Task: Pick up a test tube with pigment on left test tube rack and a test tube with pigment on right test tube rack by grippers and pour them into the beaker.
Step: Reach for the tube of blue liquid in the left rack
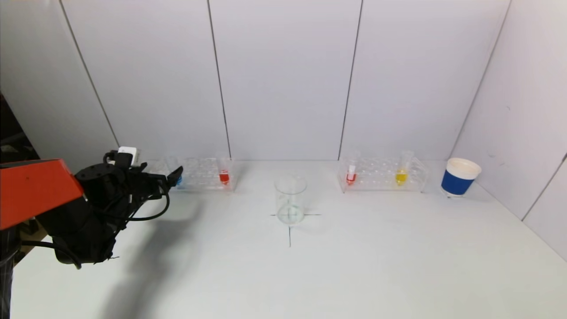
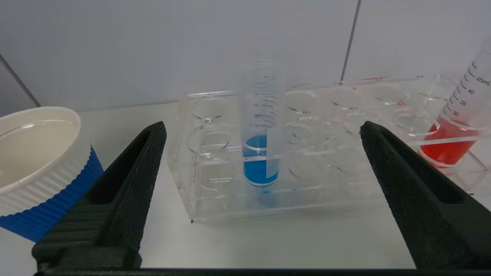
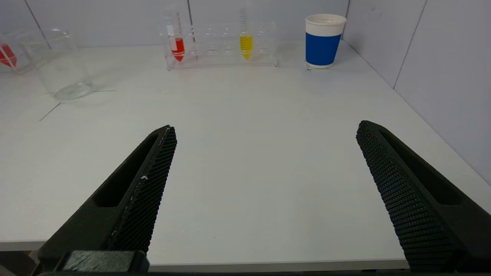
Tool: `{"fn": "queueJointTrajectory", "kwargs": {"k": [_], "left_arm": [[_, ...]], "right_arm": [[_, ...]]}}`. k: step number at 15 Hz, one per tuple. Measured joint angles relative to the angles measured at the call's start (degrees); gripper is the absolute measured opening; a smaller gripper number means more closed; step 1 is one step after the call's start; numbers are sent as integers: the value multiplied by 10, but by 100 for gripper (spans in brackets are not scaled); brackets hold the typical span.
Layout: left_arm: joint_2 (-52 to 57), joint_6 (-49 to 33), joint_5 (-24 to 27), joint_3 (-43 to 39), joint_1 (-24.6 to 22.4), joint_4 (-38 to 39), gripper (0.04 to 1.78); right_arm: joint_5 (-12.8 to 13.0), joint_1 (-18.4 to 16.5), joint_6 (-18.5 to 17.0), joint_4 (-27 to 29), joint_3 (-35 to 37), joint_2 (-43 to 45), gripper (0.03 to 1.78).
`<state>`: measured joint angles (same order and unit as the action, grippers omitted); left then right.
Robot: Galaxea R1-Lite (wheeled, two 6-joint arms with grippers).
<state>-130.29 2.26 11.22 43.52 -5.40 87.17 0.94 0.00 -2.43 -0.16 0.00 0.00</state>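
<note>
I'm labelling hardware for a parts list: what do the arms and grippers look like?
The left arm has an orange-red shell, then black joints with looping black cables and a small white block on top. The left gripper has two long, tapered black fingers with grainy faces. The right gripper has matching black fingers with dotted grip pads.

White table (image 1: 354, 266), pale panelled walls (image 1: 283, 79)

Pigments sit in clear tubes — blue (image 2: 261, 168) and red (image 1: 224, 177) in the left rack (image 1: 199, 175), red (image 1: 351, 178) and yellow (image 1: 401, 177) in the right rack (image 1: 381, 175). The ribbed cup (image 1: 459, 177) is blue with a white rim — the table (image 1: 354, 266) white.
</note>
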Motion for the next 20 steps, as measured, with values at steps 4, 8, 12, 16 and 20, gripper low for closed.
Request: {"fn": "queueJointTrajectory", "kwargs": {"k": [4,8,12,16,20], "left_arm": [[-15,2,1,20,-1,0,176],[-30,4,1,37,-2,0,176],[-41,4,9,50,-2,0,176],[-45,4,9,53,-3,0,176],[-48,4,9,59,-3,0,176]], "right_arm": [[0,0,0,0,0,0,171],[0,0,0,0,0,0,171],[0,0,0,0,0,0,171],[0,0,0,0,0,0,171],[0,0,0,0,0,0,171]]}}
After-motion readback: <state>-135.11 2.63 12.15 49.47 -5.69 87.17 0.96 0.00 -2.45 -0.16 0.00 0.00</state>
